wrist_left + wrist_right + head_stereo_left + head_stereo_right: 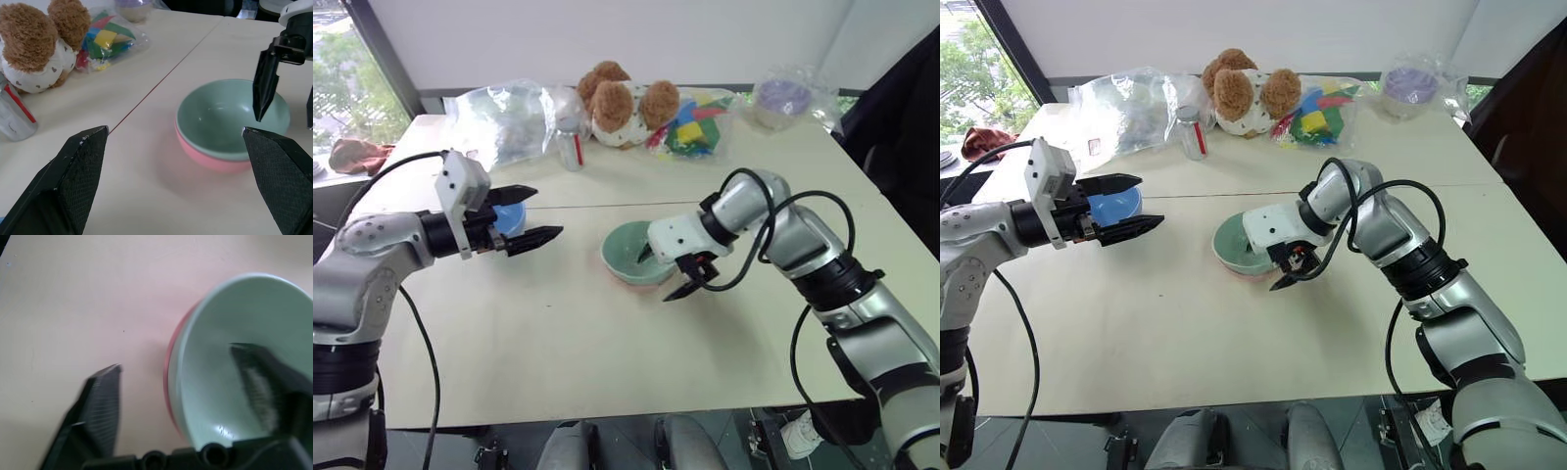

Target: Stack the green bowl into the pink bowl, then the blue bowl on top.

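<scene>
- A pale table is seen before a white wall, with a window at the far left; a seam runs across the tabletop.
- Four bowls are counted: one green bowl, one pink bowl, one blue bowl and one purple bowl.
- The green bowl is nested inside the pink bowl near the table's middle, so that only a pink band is shown beneath the green rim; nothing is held in the green bowl.
- The blue bowl is set apart on the table to the left, behind the left gripper.
- The purple bowl is wrapped in a clear bag at the far right corner.
- Three clear bags are counted along the far edge: one crumpled bag, one of coloured blocks, and the purple bowl's.
- One plush toy and one small bottle are placed between them.
- The left gripper is held wide open above the table, with nothing grasped.
- The right gripper is spread open astride the green bowl's near rim, one finger inside and one outside; the rim is not clamped.
</scene>
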You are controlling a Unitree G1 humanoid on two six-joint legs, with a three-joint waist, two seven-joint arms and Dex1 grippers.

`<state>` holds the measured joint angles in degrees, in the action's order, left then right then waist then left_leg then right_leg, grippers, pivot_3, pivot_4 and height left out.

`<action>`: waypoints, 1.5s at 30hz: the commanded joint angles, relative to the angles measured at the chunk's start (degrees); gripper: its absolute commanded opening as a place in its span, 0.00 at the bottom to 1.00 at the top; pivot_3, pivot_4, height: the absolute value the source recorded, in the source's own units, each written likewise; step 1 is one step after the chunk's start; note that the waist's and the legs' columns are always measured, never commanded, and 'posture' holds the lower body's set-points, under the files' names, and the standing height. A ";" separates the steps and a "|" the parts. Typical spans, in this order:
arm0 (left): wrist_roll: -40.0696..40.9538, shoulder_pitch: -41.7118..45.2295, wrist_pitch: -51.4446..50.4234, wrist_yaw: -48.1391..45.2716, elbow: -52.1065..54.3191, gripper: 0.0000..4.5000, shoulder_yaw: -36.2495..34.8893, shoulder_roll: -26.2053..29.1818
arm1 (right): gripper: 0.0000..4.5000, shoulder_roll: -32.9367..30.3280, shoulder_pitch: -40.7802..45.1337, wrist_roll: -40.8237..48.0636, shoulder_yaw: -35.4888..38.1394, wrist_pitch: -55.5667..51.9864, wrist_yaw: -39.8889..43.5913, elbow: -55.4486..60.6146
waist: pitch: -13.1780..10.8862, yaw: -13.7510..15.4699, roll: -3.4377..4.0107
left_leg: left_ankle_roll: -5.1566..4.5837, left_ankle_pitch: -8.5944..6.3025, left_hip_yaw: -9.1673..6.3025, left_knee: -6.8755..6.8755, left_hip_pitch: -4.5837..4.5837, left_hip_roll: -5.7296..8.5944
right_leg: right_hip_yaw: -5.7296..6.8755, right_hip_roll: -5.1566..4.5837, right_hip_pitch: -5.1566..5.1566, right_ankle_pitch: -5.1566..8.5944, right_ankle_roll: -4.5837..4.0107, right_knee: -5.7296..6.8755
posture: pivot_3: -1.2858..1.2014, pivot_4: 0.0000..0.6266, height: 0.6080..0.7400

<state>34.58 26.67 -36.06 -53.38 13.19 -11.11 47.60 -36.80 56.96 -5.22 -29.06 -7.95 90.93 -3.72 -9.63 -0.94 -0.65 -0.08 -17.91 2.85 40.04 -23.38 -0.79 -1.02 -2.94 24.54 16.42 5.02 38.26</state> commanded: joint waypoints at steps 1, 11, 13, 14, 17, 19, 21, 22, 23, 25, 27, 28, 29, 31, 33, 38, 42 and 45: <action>0.81 0.10 0.02 0.10 1.17 1.00 -2.54 1.34 | 1.00 -0.07 2.13 3.27 3.48 -3.58 0.28 3.42 | 0.00 0.07 0.00 | 0.00 0.00 0.00 0.00 0.00 0.00 | 0.00 0.00 0.00 0.00 0.00 0.00 | 0.52 0.24 1.00; -7.25 -2.49 5.89 -1.68 -6.51 1.00 -3.84 9.56 | 1.00 -1.75 3.81 17.63 18.95 -26.84 -7.62 8.84 | 0.00 -0.01 -0.01 | -0.07 -0.04 -0.02 -0.05 0.00 -0.01 | 0.03 -0.03 0.00 0.00 -0.01 -0.04 | 0.52 0.24 1.00; -10.33 -3.82 8.74 -2.36 -10.06 1.00 -2.60 11.10 | 1.00 -1.31 3.52 20.95 21.68 -32.32 -10.39 10.83 | 0.00 -0.09 -0.01 | -0.07 -0.04 -0.01 -0.07 0.00 -0.01 | 0.03 -0.04 0.01 0.00 -0.01 -0.04 | 0.52 0.24 1.00; -12.07 -4.20 10.55 -2.65 -11.87 1.00 -1.65 11.60 | 1.00 -0.78 3.50 22.86 23.03 -35.40 -11.99 11.89 | 0.00 -0.04 -0.01 | -0.07 -0.04 -0.01 -0.07 0.00 -0.01 | 0.03 -0.04 0.01 0.01 -0.01 -0.04 | 0.52 0.24 1.00; -18.75 -3.33 16.93 -2.99 -18.46 1.00 3.32 11.97 | 1.00 0.72 3.33 27.99 26.13 -43.52 -16.73 15.22 | 0.00 0.04 0.00 | -0.07 -0.04 -0.01 -0.08 0.00 -0.01 | 0.04 -0.06 0.01 0.01 -0.01 -0.03 | 0.52 0.24 1.00; -22.85 -1.00 20.96 -2.85 -23.51 1.00 6.68 11.09 | 1.00 0.83 3.00 30.40 27.03 -47.07 -19.21 17.09 | 0.01 0.24 -0.01 | -0.07 -0.04 -0.01 -0.08 0.00 -0.01 | 0.04 -0.07 0.00 0.01 -0.01 -0.04 | 0.52 0.24 1.00; -25.93 0.89 24.39 -3.26 -27.66 1.00 9.24 10.54 | 1.00 0.56 2.51 31.88 27.28 -48.76 -21.13 18.45 | 0.02 0.36 -0.03 | -0.12 -0.06 0.00 -0.07 -0.02 0.02 | 0.09 -0.11 0.00 0.00 -0.02 -0.06 | 0.52 0.24 1.00; -27.46 2.02 25.96 -3.41 -29.90 1.00 10.56 10.27 | 1.00 0.33 2.16 32.28 27.19 -49.24 -22.07 19.06 | 0.02 0.34 -0.04 | -0.13 -0.07 0.00 -0.06 -0.04 0.03 | 0.10 -0.12 0.00 0.01 -0.01 -0.07 | 0.52 0.24 1.00; -28.84 3.09 27.60 -3.55 -31.93 1.00 11.77 9.93 | 1.00 -0.04 1.67 32.48 26.92 -49.45 -22.95 19.75 | 0.02 0.32 -0.04 | -0.15 -0.09 0.01 -0.06 -0.04 0.05 | 0.11 -0.15 0.00 0.01 -0.01 -0.07 | 0.52 0.24 1.00; -30.61 5.47 29.70 -3.65 -35.50 1.00 13.46 8.65 | 1.00 -0.78 0.71 33.01 26.48 -49.56 -24.28 21.00 | 0.02 0.25 -0.04 | -0.18 -0.10 0.03 -0.06 -0.05 0.07 | 0.16 -0.18 0.00 0.00 -0.01 -0.08 | 0.52 0.24 1.00; -31.48 7.62 30.92 -3.70 -38.42 0.95 14.09 7.13 | 1.00 -1.32 0.15 33.76 26.33 -49.63 -25.23 21.79 | 0.02 0.22 -0.04 | -0.20 -0.12 0.06 -0.06 -0.05 0.08 | 0.20 -0.20 0.01 0.00 -0.01 -0.07 | 0.52 0.24 1.00; -31.91 8.56 31.58 -3.79 -39.84 0.88 14.38 6.47 | 1.00 -1.69 -0.11 34.01 26.22 -49.56 -25.66 22.14 | 0.02 0.22 -0.04 | -0.21 -0.12 0.07 -0.07 -0.06 0.08 | 0.20 -0.20 0.02 0.00 -0.01 -0.07 | 0.52 0.24 1.00; -32.35 9.20 32.36 -4.36 -41.12 0.79 14.82 6.09 | 1.00 -2.00 -0.33 34.23 26.14 -49.52 -26.07 22.40 | 0.02 0.21 -0.04 | -0.21 -0.12 0.09 -0.06 -0.05 0.08 | 0.21 -0.20 0.02 0.00 -0.01 -0.06 | 0.52 0.24 1.00; -32.84 10.04 33.47 -5.84 -42.96 0.58 15.33 5.57 | 1.00 -2.60 -0.71 34.64 26.07 -49.41 -26.76 22.71 | 0.02 0.06 -0.04 | -0.22 -0.12 0.09 -0.05 -0.06 0.08 | 0.24 -0.20 0.03 0.00 -0.01 -0.06 | 0.52 0.24 1.00; -32.94 10.92 34.16 -8.38 -44.38 0.33 15.96 5.33 | 1.00 -3.39 -0.99 34.74 25.97 -48.97 -27.32 22.72 | 0.02 -0.05 -0.04 | -0.23 -0.13 0.11 -0.06 -0.06 0.08 | 0.25 -0.19 0.04 0.00 -0.01 -0.06 | 0.52 0.24 1.00; -32.46 14.80 35.71 -14.84 -46.15 0.01 17.18 4.85 | 1.00 -5.02 -1.14 35.16 26.38 -48.30 -28.12 22.12 | 0.02 0.22 -0.04 | -0.23 -0.13 0.12 -0.04 -0.06 0.07 | 0.27 -0.18 0.04 0.00 -0.01 -0.05 | 0.52 0.24 1.00; -30.91 22.19 36.10 -21.04 -46.85 0.01 17.86 1.72 | 1.00 -7.62 -3.03 36.89 29.17 -49.85 -29.44 22.76 | 0.02 0.82 -0.08 | -0.28 -0.15 0.10 0.03 -0.10 0.11 | 0.31 -0.20 0.00 0.00 -0.01 -0.07 | 0.52 0.24 1.00; -29.44 27.69 35.95 -26.20 -45.59 0.01 18.63 -1.37 | 1.00 -10.87 -6.72 38.87 32.26 -51.38 -30.27 25.11 | 0.02 1.38 -0.11 | -0.34 -0.19 0.11 0.06 -0.14 0.14 | 0.33 -0.14 -0.01 0.00 0.00 -0.10 | 0.52 0.24 1.00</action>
<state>3.21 51.67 -0.65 -77.01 -34.55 8.15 46.22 -46.13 50.49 32.19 -0.38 -58.85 61.10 19.11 -9.61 0.43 -0.75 -0.46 -18.11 2.98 40.08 -23.52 -0.65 -0.70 -3.07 24.54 16.42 5.02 38.17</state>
